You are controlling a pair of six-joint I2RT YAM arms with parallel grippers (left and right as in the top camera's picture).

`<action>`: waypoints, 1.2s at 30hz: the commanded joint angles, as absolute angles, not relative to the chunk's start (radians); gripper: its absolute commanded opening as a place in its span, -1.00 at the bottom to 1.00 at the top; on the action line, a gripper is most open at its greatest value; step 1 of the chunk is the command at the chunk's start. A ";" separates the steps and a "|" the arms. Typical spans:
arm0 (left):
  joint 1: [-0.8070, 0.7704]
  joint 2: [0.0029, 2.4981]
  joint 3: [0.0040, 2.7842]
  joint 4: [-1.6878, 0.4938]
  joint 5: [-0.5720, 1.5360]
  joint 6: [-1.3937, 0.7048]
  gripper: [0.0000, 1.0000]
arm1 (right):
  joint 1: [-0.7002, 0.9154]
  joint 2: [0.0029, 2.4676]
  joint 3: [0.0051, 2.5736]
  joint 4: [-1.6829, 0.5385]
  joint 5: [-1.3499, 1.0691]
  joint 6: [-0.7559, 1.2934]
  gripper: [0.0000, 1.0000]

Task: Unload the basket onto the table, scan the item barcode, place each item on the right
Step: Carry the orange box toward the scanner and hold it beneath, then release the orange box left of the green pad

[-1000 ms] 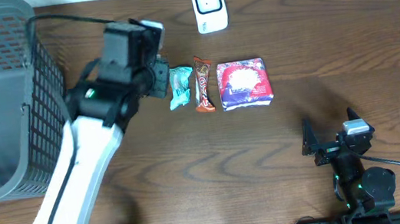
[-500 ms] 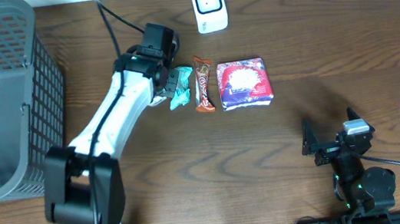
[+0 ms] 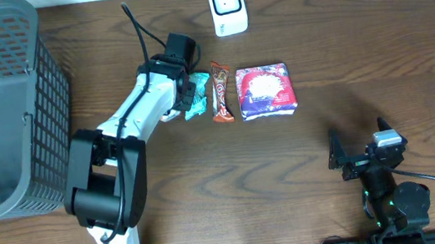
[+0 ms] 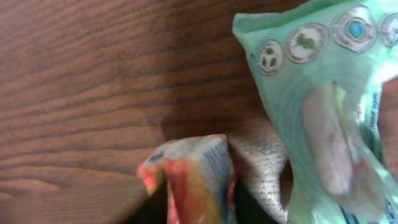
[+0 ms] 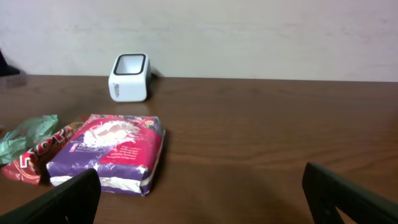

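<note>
OK, so as far as I can see the scan itself isn't done: nothing is anywhere near the scanner (image 3: 228, 7), which stands alone at the far edge of the bench (image 3: 376, 50). My left tool (image 3: 183, 91) is down low right against the green snack packet (image 3: 196, 95), the leftmost of three things lying in a row with the candy bar (image 3: 221, 92) and the purple pack (image 3: 265, 91). In the left wrist view a small crumpled red and yellow wrapper (image 4: 189, 180) sits right in front of the camera, just beside the green packet, but I honestly can't tell whether the tool is clamped on it or has let go. The right tool (image 5: 199, 198) is parked wide apart with nothing in it. My guess is that the small wrapper was already gripped and carried here, and is now being set down. The basket (image 3: 53, 118) looks bare.
</note>
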State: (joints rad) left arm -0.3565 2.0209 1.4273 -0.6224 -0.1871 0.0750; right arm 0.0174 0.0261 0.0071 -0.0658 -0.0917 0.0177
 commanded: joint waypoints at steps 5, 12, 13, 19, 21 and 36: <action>-0.357 2.014 1.423 -0.631 -0.204 0.070 -0.09 | 0.014 0.025 0.006 -0.070 -0.088 0.029 0.98; -0.356 1.888 1.454 -0.629 -0.203 -0.003 0.26 | 0.014 0.025 0.006 -0.070 -0.088 0.029 0.99; -0.356 1.855 1.456 -0.625 -0.203 -0.006 0.42 | 0.014 0.025 0.006 -0.070 -0.088 0.029 0.99; -0.356 1.674 1.456 -0.615 -0.203 -0.006 0.84 | 0.014 0.025 0.006 -0.070 -0.088 0.029 0.98; -0.356 1.618 1.456 -0.617 -0.203 -0.006 0.96 | 0.014 0.025 0.006 -0.070 -0.088 0.029 0.99; -0.343 1.479 1.462 -0.702 -0.203 -0.031 0.96 | 0.014 0.025 0.006 -0.070 -0.088 0.029 0.98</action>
